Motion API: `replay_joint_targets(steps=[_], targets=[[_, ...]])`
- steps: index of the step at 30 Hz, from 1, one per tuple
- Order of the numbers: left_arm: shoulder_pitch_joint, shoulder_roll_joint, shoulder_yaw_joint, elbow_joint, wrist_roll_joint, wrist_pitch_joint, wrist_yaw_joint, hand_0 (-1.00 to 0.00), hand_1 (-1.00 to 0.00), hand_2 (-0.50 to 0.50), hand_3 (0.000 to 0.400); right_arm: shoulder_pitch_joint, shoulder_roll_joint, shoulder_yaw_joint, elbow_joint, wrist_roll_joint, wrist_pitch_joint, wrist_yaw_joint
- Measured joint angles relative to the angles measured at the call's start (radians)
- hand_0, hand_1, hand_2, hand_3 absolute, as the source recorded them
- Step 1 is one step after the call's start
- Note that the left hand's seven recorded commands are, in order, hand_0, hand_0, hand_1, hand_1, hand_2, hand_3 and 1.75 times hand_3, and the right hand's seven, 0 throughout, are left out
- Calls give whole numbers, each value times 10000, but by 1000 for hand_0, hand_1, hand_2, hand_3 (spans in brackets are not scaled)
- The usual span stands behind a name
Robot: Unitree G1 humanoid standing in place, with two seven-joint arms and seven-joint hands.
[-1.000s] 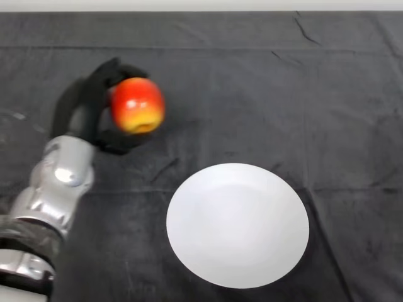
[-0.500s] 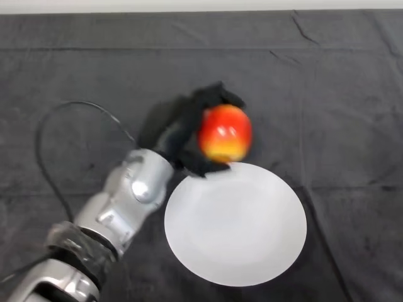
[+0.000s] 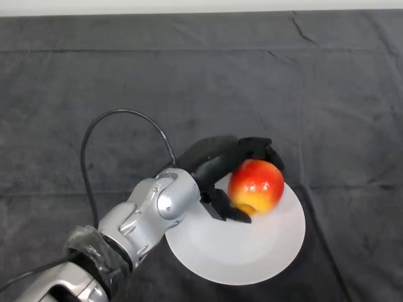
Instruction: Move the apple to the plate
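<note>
A red and yellow apple [image 3: 255, 187] is in my black left hand [image 3: 217, 165], whose fingers and thumb are curled round it. The hand holds the apple over the upper middle of the white plate [image 3: 252, 248], low above or on its surface; I cannot tell if it touches. My silver-grey arm reaches in from the lower left and covers the plate's left edge.
The table [image 3: 327, 88] is under a dark cloth with a few creases. A pale strip runs along the far edge at the top of the view.
My hand has carried the apple right and toward me, from the left of the table to over the plate, and lowered it.
</note>
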Motion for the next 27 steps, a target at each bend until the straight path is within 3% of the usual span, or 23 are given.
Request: replay_joint_targets(steps=[8, 9, 10, 11, 12, 13, 14, 27], targets=[[-353, 206, -382, 0, -44, -102, -651, -1000, -980, -10, 400, 0, 0, 0, 0, 1, 0, -1], [-364, 206, -384, 0, -44, -102, -688, -929, -804, -63, 372, 0, 0, 0, 0, 1, 0, -1], [-368, 206, -386, 0, -44, -103, -720, -718, -580, -69, 287, 0, 0, 0, 0, 1, 0, -1], [-368, 209, -393, 0, -43, -107, -738, -588, -416, -86, 235, 0, 0, 0, 0, 1, 0, -1], [-375, 211, -394, 0, -45, -135, -744, -278, -102, -88, 111, 0, 0, 0, -1, 1, 0, -1], [-383, 213, -395, 0, -45, -184, -760, -102, 0, -51, 41, 0, 0, 1, -1, 1, 0, -1], [-389, 213, -396, -3, -45, -226, -777, 0, 0, 0, 0, 0, 0, 1, -1, 1, 0, -1], [-395, 671, -593, -57, -83, -238, -896, 0, 0, 0, 0, 0, 0, 9, -2, 2, 0, -5]])
